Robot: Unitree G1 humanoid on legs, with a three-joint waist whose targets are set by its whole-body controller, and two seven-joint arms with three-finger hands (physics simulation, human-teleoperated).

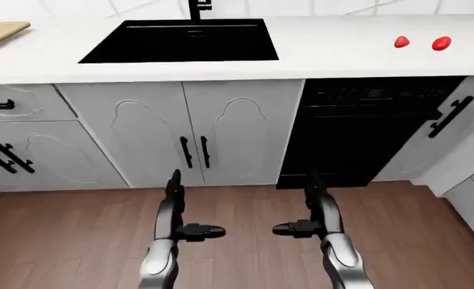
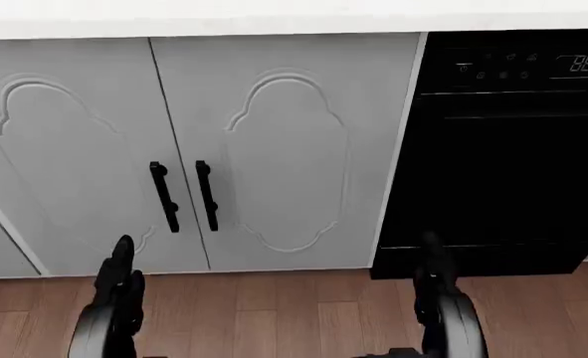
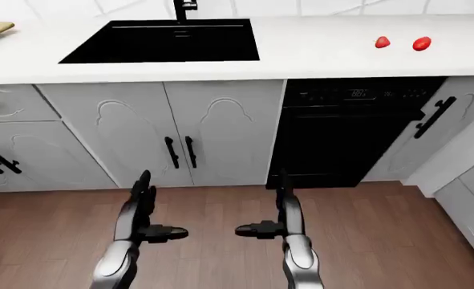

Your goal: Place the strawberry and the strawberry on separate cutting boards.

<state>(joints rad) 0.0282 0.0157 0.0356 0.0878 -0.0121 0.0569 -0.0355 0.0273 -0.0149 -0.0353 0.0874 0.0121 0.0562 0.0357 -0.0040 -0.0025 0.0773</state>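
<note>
Closing on worktop [image 1: 333,54] first: both strawberries [image 1: 441,43] at 1 o'clock, apart; cutting board [image 1: 0,31] at 10. Left hand [image 1: 190,230], right hand [image 1: 300,227] fingers spread, empty.

Bright even light, sharp render, faint shadows.

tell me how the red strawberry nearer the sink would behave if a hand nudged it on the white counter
The small rounded red strawberry would probably roll or skid, since the smooth white counter offers nothing to stop it. It looks light, so a slight push should move it. It might bump the second red strawberry just to its right.
</note>
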